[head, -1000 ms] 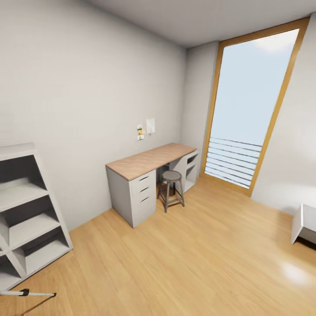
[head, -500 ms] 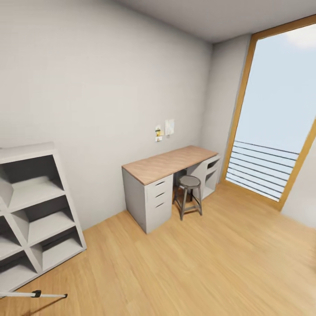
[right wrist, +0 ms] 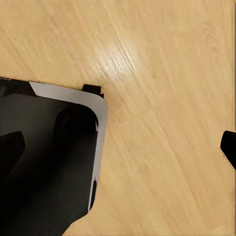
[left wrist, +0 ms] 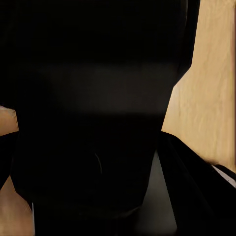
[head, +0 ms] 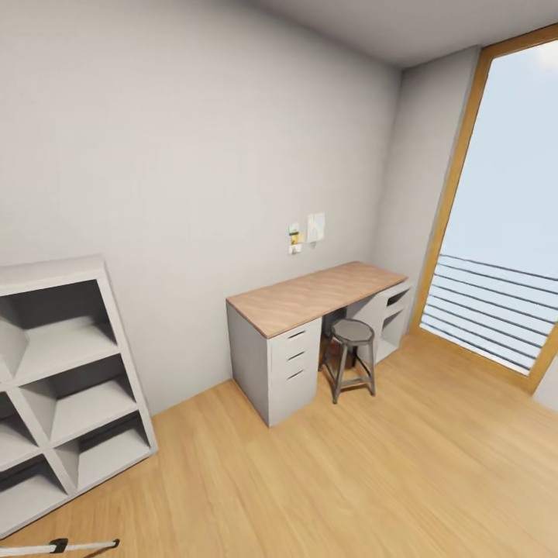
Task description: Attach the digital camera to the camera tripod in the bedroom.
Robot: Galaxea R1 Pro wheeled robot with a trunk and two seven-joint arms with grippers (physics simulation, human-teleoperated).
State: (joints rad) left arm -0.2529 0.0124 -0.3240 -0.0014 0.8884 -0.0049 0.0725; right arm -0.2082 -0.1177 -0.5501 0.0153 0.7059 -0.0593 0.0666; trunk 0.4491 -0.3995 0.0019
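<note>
A thin silver-white leg with a black joint, part of the camera tripod (head: 31, 549), lies low across the bottom left corner of the head view, above the wood floor. In the left wrist view a bulky black shape (left wrist: 98, 108) sits right against the lens; I cannot tell whether it is the digital camera or how the fingers stand. In the right wrist view my right gripper (right wrist: 119, 147) hangs over bare floor, one black fingertip (right wrist: 229, 148) far apart from the other, nothing between them.
A grey open shelf unit (head: 58, 387) stands against the left wall. Further right are a wood-topped desk (head: 310, 298) with grey drawers and a round stool (head: 353, 356). A tall wood-framed window (head: 504, 232) fills the right. My black, silver-edged base (right wrist: 54, 162) shows below the right wrist.
The head view has swung left: desk, stool and shelf slid right in the picture, and the white furniture corner at the right edge left it. The tripod leg keeps its corner.
</note>
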